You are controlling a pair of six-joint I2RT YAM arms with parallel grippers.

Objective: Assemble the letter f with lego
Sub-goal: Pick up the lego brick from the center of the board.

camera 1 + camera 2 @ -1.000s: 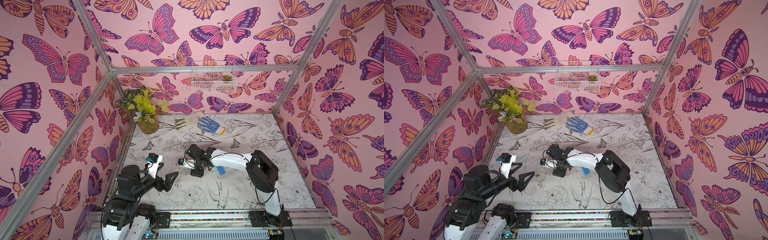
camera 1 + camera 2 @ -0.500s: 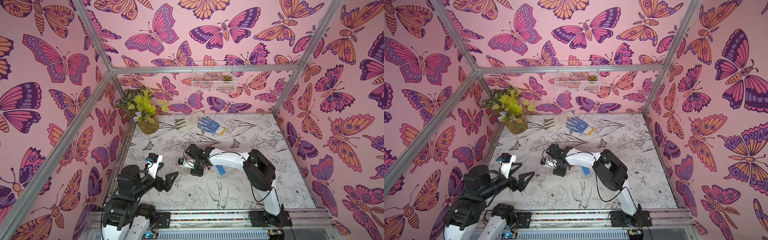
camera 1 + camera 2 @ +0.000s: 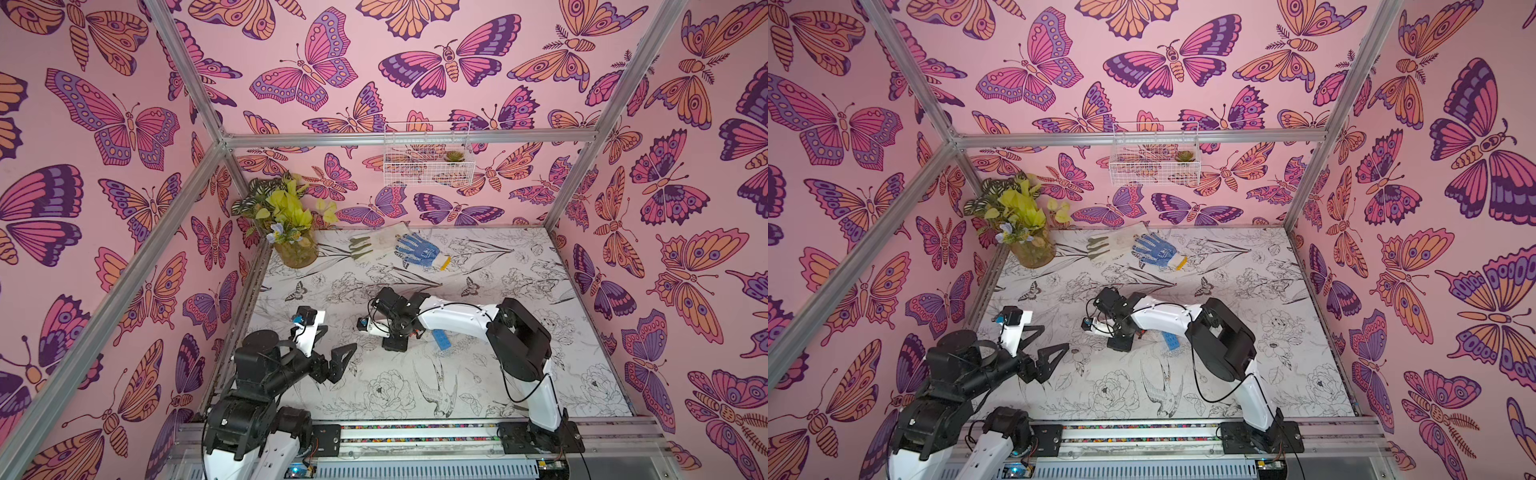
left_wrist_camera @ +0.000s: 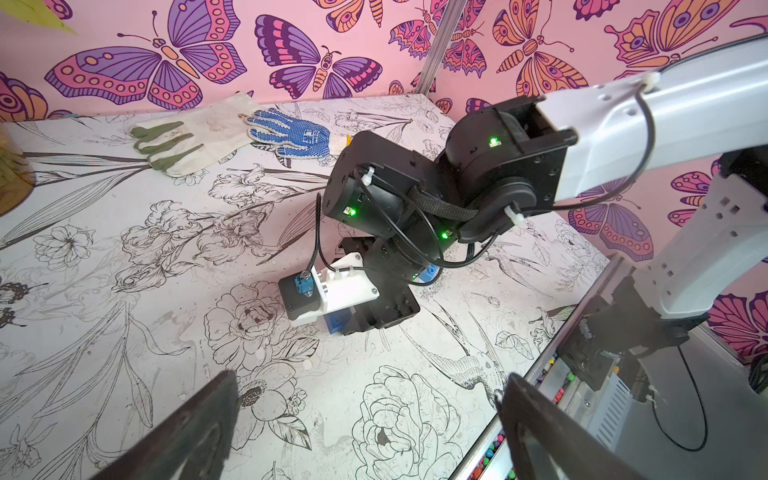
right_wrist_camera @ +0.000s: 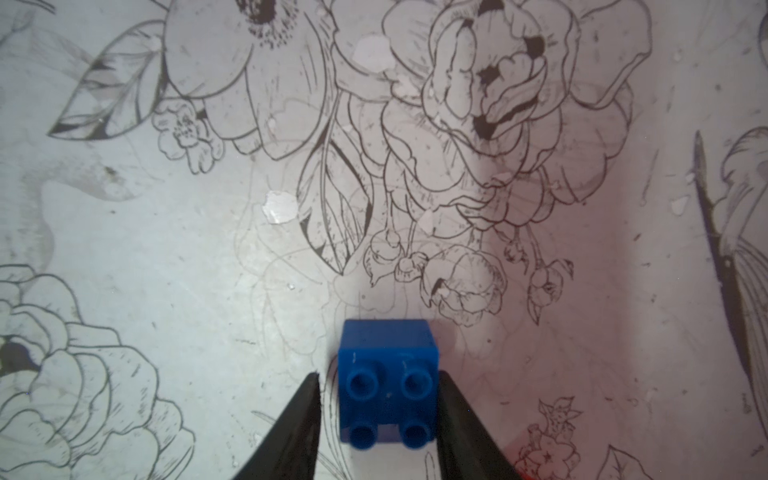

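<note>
- The tabletop [image 3: 552, 374], printed with line-drawn flowers and birds, carries everything. In the left wrist view the right arm [image 4: 685, 108] covers much of its middle.
- In both top views the right arm reaches from the near rail to the middle of the tabletop.
- The left hand [image 3: 334, 345] hovers over the near left part of the tabletop, wide apart with nothing in it. In the left wrist view its two dark fingers [image 4: 536, 432] are blurred and cut off by the frame edge.
- The right hand [image 3: 394, 344] points down at the tabletop. From above, its own body hides its fingertips and whatever lies under them.
- The long blue brick [image 3: 442, 343] lies flat, studs up, just beside the right hand on the side toward that arm's base. Its long axis runs slantwise, the far end hidden under the forearm, the near end pointing toward the near right. In the left wrist view only a blue corner of it shows behind the wrist.
- The short blue brick [image 5: 388, 374] sits between the right hand's fingers in the right wrist view. It is square, so it has no long axis, and its four studs face the camera.
- One finger [image 5: 461, 428] lies against the brick; a thin strip of tabletop shows beside the other, so the hand straddles the brick unclamped.
- A red sliver [image 5: 524, 471] shows at the frame edge; what it belongs to cannot be told.
</note>
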